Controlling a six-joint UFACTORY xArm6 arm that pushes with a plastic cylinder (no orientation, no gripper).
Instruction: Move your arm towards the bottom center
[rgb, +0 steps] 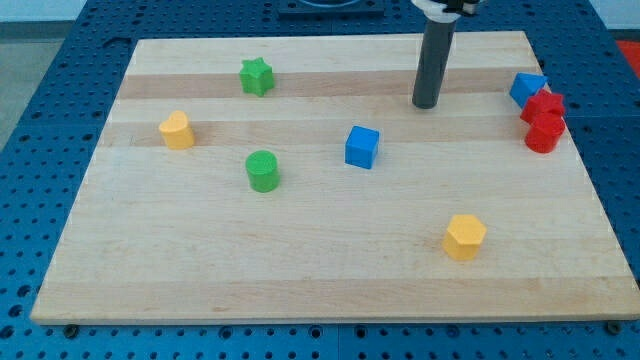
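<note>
My tip (425, 103) rests on the wooden board (320, 270) in the upper right part of the view. It touches no block. The blue cube (362, 146) lies below and to the left of the tip. The yellow hexagon block (465, 237) sits lower down, toward the view's bottom right. At the view's right edge a blue block (526, 88), a red star (546, 104) and a red cylinder (544, 134) stand bunched together.
A green star (257, 76) sits at the upper left. A yellow heart-like block (177, 130) is at the left. A green cylinder (263, 171) stands left of centre. A blue perforated table (40, 120) surrounds the board.
</note>
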